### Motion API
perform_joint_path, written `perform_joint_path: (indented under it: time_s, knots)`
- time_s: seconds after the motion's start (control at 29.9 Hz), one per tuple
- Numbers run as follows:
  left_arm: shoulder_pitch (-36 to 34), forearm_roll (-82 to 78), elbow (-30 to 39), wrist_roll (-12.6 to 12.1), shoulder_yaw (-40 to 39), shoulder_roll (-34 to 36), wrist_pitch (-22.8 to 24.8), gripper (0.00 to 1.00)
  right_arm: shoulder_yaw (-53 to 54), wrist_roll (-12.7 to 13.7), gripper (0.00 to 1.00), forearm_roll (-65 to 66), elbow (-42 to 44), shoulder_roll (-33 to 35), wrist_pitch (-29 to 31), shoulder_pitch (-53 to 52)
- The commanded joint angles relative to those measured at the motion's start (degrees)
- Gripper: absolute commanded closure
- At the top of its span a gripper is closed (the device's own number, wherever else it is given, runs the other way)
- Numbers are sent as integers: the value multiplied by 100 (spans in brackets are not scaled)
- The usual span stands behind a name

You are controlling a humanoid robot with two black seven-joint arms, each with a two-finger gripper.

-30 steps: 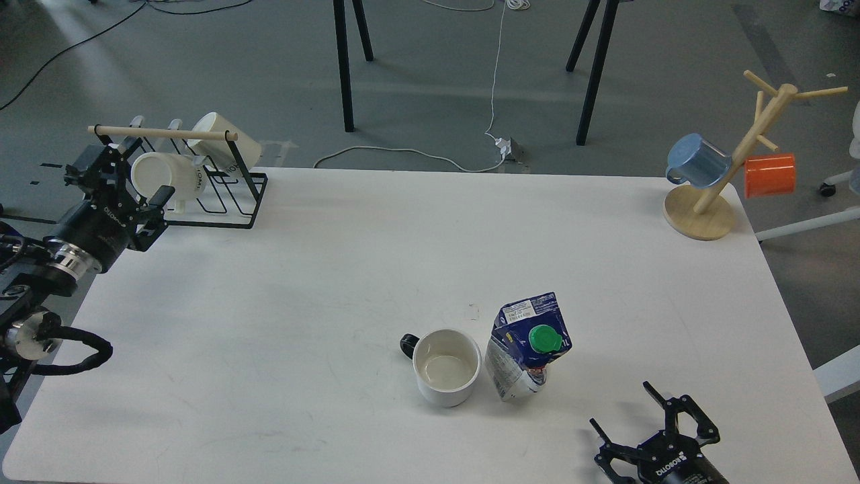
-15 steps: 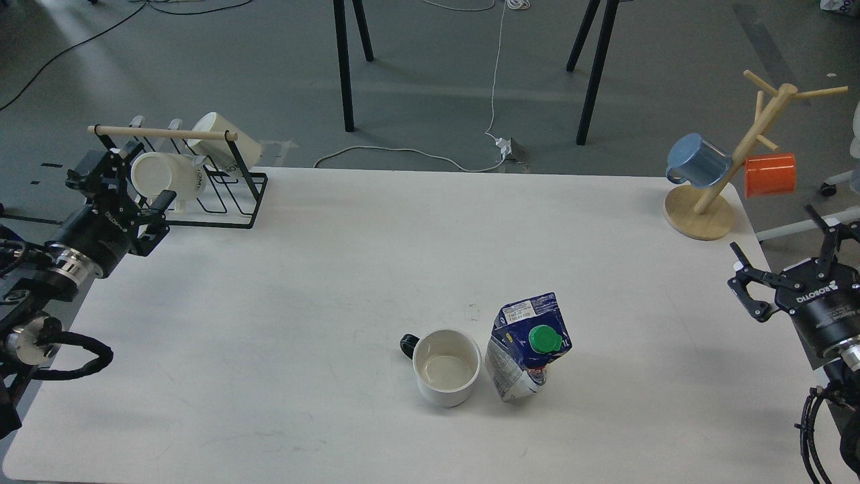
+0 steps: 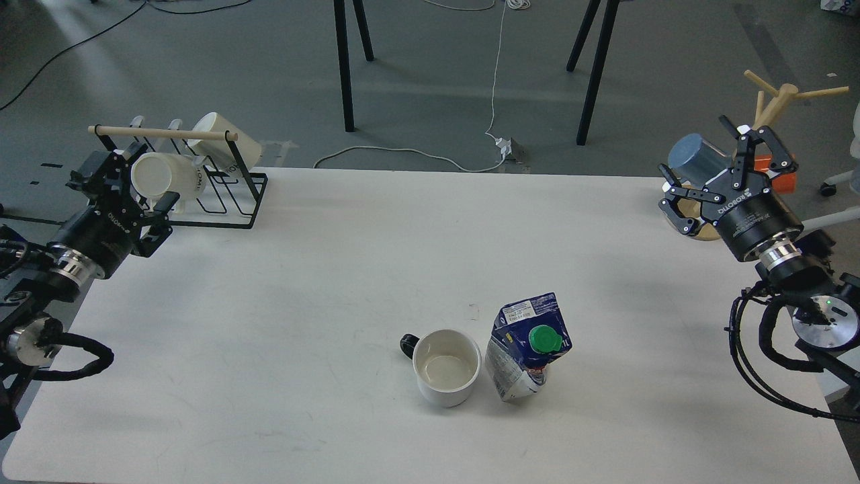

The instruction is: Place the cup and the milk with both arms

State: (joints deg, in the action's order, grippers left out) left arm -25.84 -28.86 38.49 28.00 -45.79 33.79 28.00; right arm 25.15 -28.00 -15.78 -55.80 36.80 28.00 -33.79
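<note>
Cup (image 3: 447,367) and milk carton (image 3: 527,347) upright, side by side on the table (image 3: 302,282).
Left gripper (image 3: 138,181) and right gripper (image 3: 725,171), both spread and empty, flank the cup at a distance, apparently released.

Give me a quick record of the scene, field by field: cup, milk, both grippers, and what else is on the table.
cup: white mug, upright, empty, dark handle to the left, table centre front
milk: blue carton, green cap, dented, right beside the mug
left gripper: open, at the wire rack, holding nothing
right gripper: open, empty, in front of the mug tree
rack contents: two white cups
mug tree: blue cup, orange cup
</note>
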Motion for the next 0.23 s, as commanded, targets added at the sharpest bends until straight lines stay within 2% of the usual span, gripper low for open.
perform_joint_path:
  time_s: [0.0, 0.2]
  knots:
    - [9, 3, 27, 0, 9, 14, 0, 2, 25, 0, 4, -4, 166, -155, 0, -14]
    - [-27, 3, 27, 0, 9, 5, 0, 2, 69, 0, 4, 5, 192, -182, 0, -84]
